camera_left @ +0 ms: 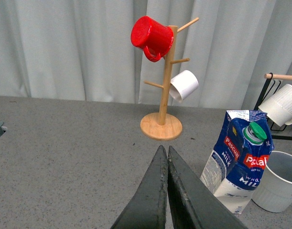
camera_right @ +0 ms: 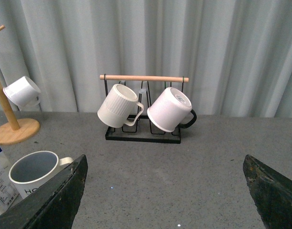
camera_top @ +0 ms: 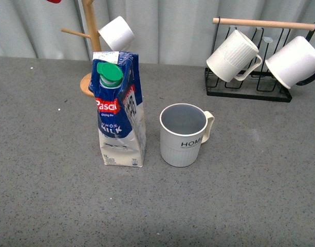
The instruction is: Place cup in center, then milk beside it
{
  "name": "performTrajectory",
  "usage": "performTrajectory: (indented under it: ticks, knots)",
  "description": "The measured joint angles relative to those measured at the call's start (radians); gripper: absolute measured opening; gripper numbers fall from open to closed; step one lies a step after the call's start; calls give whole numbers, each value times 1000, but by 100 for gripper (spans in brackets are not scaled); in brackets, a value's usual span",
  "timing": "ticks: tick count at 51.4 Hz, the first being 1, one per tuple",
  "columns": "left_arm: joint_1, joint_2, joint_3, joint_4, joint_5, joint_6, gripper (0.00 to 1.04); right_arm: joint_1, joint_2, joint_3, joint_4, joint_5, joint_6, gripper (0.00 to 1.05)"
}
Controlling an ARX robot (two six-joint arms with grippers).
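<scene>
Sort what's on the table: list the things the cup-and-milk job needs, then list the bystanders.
Job:
cup, standing mid-table
milk, upright beside it, not touching

Bystanders:
wooden mug tree
red mug on the tree
small white mug on the tree
black rack
ribbed mug on the rack
white mug on the rack

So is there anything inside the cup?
Empty. The front view looks down into the cup and shows only its bare grey-blue inside.

Left gripper (camera_left: 166, 157) has its jaws pressed together; right gripper (camera_right: 167, 191) jaws spread wide
</scene>
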Motion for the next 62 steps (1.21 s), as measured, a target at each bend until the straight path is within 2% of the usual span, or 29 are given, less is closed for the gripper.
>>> performTrajectory:
  ticks: [9,11,14,22,28,44,49,62]
  knots:
    - [0,-61,0,-62,0,0,4,0,0,0,0,0,0,95]
    - [0,-129,0,-157,2,0,4,0,0,0,0,0,0,95]
    - [0,-188,0,-215,2,0,4,0,0,0,0,0,0,95]
    - [0,-219,0,-226,2,0,4,0,0,0,0,0,0,95]
    - [0,-219,0,-228,2,0,29,0,0,0,0,0,0,95]
    - [0,-220,0,-228,2,0,77,0,0,0,0,0,0,95]
    - [0,-220,0,-228,2,0,99,0,0,0,0,0,0,95]
    - [0,-220,0,-228,2,2,98,0,0,0,0,0,0,95]
